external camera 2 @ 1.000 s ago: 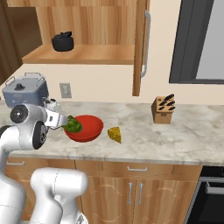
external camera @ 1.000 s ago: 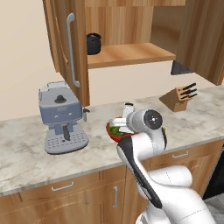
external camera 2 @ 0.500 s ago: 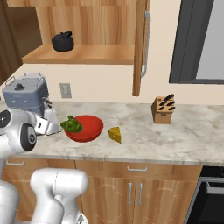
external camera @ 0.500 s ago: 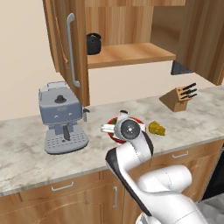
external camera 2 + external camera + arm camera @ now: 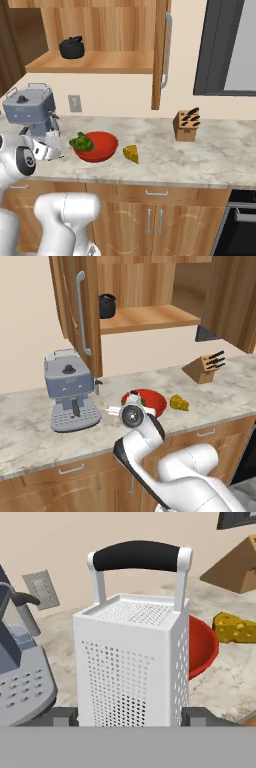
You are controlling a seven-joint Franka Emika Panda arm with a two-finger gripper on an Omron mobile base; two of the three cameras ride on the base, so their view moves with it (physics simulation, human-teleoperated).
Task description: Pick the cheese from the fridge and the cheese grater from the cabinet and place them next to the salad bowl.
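Now, compared with a second ago, you can see the arm has swung down and leftward — the wrist sat in front of the salad bowl [image 5: 147, 401] before, and it has come to rest low between the bowl and the coffee machine [image 5: 70, 390]. The end effector [image 5: 131, 716] is grasping the cheese grater [image 5: 135, 662], its two fingertips pressed against the base on either side.

What that means for the task: the cheese [image 5: 179, 402] already lies on the desk [image 5: 30, 431] just beside the bowl on its far side, so half the job looks settled. The grater is out of the cabinet [image 5: 80, 311] and carried to the bowl's other side; judged from its height in the right base view, it is at or very near the desk surface, though contact cannot be confirmed. The likely step in hand is setting it down and letting go.

Grater, as seen from the hand — upright, white-grey perforated walls tapering slightly upward, black grip across the top. It stands square between the fingertips, no visible tilt.
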